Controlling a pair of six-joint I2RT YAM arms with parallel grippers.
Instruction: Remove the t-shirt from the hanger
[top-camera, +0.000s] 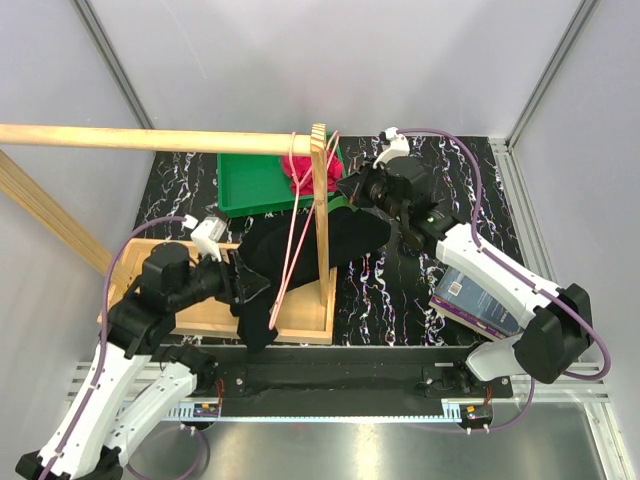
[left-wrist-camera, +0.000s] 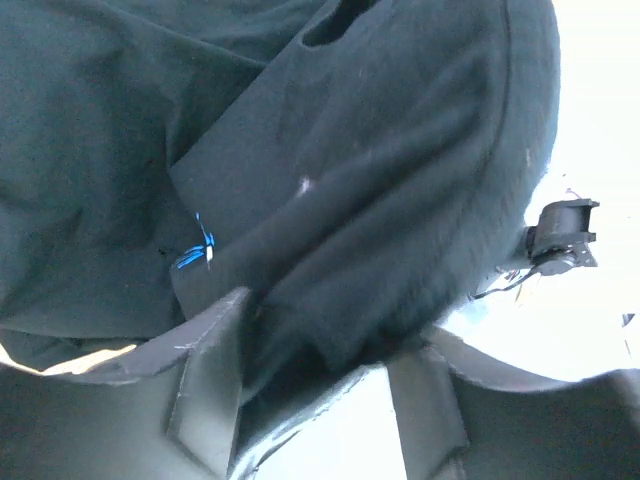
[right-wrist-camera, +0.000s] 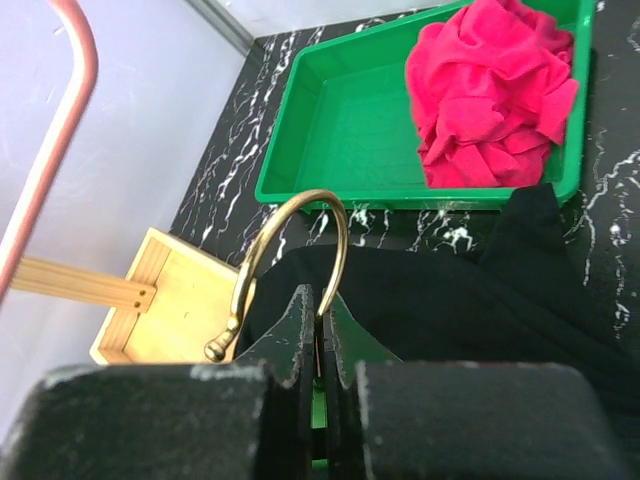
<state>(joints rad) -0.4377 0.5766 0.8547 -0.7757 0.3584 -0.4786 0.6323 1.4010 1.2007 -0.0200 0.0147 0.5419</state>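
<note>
My right gripper (right-wrist-camera: 318, 310), low centre, pinches the curved brass hanger hook (right-wrist-camera: 290, 215) tight. My left gripper (left-wrist-camera: 325, 345) straddles the black fabric t-shirt (left-wrist-camera: 350, 150); I cannot tell if it's clamped.

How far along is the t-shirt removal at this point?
Done: nothing visibly finished. In hand: the right hand is shut on the brass hook, and the black t-shirt stretches between both hands. The left hand has shirt fabric between its jaws, grip unclear. Left: pulling the t-shirt off the hanger, whose frame is hidden.
</note>
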